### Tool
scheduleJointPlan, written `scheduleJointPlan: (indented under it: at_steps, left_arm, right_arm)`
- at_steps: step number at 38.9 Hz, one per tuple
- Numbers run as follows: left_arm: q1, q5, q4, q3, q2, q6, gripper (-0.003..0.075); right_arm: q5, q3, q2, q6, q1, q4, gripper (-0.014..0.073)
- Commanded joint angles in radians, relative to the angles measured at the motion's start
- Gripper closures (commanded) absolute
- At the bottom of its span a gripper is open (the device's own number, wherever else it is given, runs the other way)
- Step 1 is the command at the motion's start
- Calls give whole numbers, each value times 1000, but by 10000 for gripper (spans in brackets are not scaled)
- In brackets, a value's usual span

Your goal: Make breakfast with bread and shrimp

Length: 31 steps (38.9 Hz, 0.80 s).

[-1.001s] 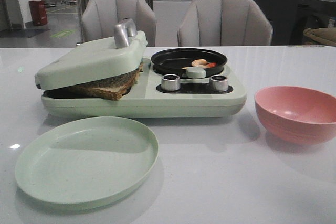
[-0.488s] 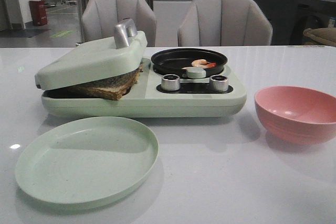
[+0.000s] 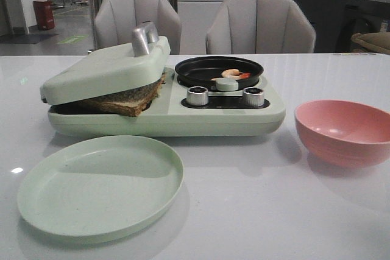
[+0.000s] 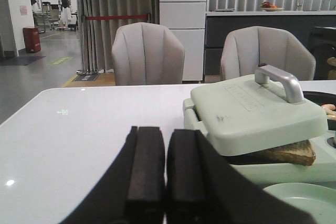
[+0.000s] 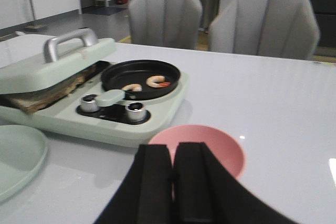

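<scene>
Both claws are pressed together and empty: left gripper (image 4: 167,182) beside the sandwich maker (image 3: 164,114), right gripper (image 5: 172,182) in front of the pink bowl (image 5: 210,142). Bread (image 3: 125,103) lies clamped under the tilted lid (image 3: 103,71); likely soft and crumbly, best taken by its crust once the lid handle (image 3: 144,38) is raised. Shrimp (image 3: 231,73) sits in the black pan (image 3: 201,71); probably slippery, needing a gentle pinch. White glossy table (image 3: 244,211); two chairs behind.
</scene>
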<state>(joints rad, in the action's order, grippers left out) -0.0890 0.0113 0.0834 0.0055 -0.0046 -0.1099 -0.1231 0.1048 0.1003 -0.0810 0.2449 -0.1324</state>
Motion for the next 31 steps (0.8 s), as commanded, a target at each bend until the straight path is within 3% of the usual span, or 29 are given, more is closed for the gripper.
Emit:
scheduleJointPlan:
  at_steps: [1,9,31]
  left_arm:
    - [-2,-83,-1,22,-18,-12,606]
    - [-2,-83,-1,22,-18,-12,606]
    - [-2,-83,-1,22,-15,-12,606]
  right_arm:
    - [109,4,-25,20,-84,32,426]
    - [141,-62,-128,105,-129,140,426]
    - [216,-115,-131,116,-133,139,426]
